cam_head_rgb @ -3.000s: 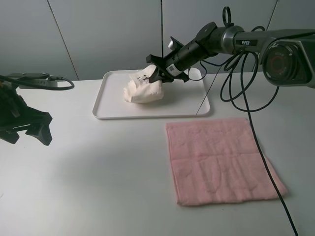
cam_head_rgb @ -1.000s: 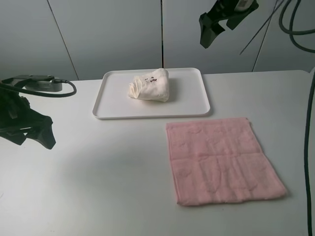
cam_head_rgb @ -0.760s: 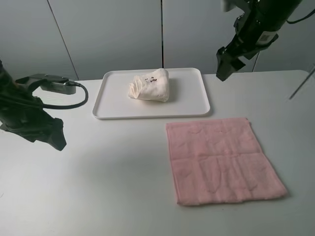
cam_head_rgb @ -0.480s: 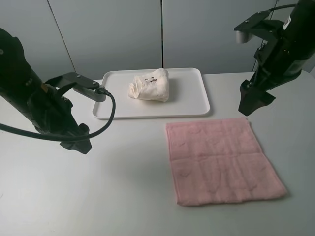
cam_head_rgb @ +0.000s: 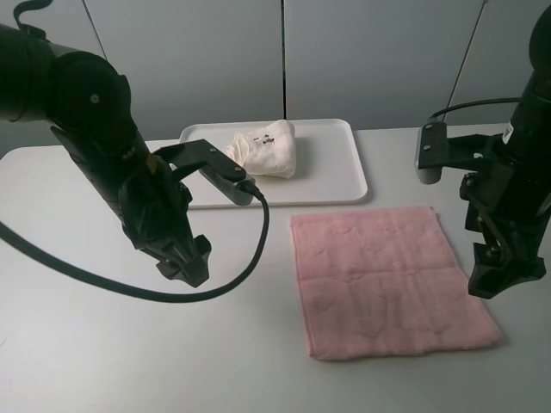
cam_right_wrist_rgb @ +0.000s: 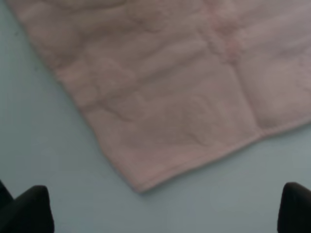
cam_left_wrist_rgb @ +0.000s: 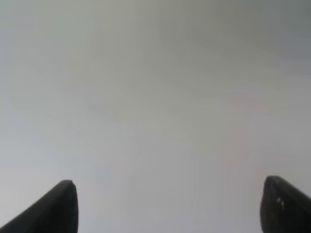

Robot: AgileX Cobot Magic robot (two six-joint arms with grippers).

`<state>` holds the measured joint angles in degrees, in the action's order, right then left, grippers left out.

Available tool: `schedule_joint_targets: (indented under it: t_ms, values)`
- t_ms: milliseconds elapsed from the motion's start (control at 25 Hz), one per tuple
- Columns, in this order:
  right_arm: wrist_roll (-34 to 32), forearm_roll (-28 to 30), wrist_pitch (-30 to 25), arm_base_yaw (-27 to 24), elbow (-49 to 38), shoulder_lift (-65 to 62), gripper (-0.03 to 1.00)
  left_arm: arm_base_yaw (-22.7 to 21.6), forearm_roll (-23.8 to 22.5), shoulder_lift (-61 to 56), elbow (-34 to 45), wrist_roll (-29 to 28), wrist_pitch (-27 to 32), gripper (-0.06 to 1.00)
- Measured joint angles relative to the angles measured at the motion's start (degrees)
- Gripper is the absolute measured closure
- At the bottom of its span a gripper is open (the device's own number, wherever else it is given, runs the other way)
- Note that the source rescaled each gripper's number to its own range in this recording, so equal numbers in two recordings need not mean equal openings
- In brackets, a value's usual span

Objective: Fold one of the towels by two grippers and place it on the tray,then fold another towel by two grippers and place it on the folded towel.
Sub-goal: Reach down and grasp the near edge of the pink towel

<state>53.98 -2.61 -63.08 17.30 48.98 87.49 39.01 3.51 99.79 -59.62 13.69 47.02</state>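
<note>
1. The left gripper (cam_head_rgb: pixel 185 265) has its jaws spread wide and grips nothing. In its wrist view the two dark fingertips (cam_left_wrist_rgb: pixel 58 206) sit far apart at the picture's edge, with only bare table between them.
2. This left gripper (cam_left_wrist_rgb: pixel 167 196) points down at the table (cam_head_rgb: pixel 103 344) in front of the tray's left end. It is apart from both towels. A black cable (cam_head_rgb: pixel 250 258) loops from its arm over the table.
3. The right gripper (cam_head_rgb: pixel 492 277) is also spread wide and empty. In its wrist view its fingertips (cam_right_wrist_rgb: pixel 29 208) stand at the two sides of the picture.
4. The right gripper (cam_right_wrist_rgb: pixel 163 211) points down in front of the tray and off past its right end, at the right edge of the pink towel (cam_head_rgb: pixel 387 275). In the wrist view a corner of the pink towel (cam_right_wrist_rgb: pixel 170 87) lies just ahead of the open jaws. The fingers do not touch it.
5. The pink towel lies flat and unfolded on the table, just in front of the tray's right half and not touching it.
6. The cream towel (cam_head_rgb: pixel 263 148) lies bunched and roughly folded on the tray (cam_head_rgb: pixel 331 176), around the middle and toward the back rim.
</note>
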Motion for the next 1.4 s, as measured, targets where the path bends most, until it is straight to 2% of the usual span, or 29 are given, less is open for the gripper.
schedule_joint_targets:
  t_ms: [160,480,840,1120,1400]
  values:
    - [4.7,-4.0,1.4,0.0,-2.9,-0.1,-0.03,5.3,0.0,5.4,-3.8,1.2,0.5,-0.03]
    - [11.0,-4.8,4.0,0.0,-8.3,-0.1,-0.03,13.2,-1.3,11.6,-8.6,6.4,0.0,-0.03]
    - [16.2,-5.7,7.2,0.0,-9.6,-0.1,-0.03,19.1,-11.2,11.8,-9.0,7.4,-6.6,-0.03]
    - [17.1,-5.5,7.2,0.0,-9.6,-0.1,-0.03,20.3,-11.7,11.8,-9.0,8.1,-8.0,-0.03]
    - [19.2,-1.1,6.8,0.0,-9.6,-0.1,-0.03,20.3,-11.1,11.8,-9.0,10.1,-8.2,-0.03]
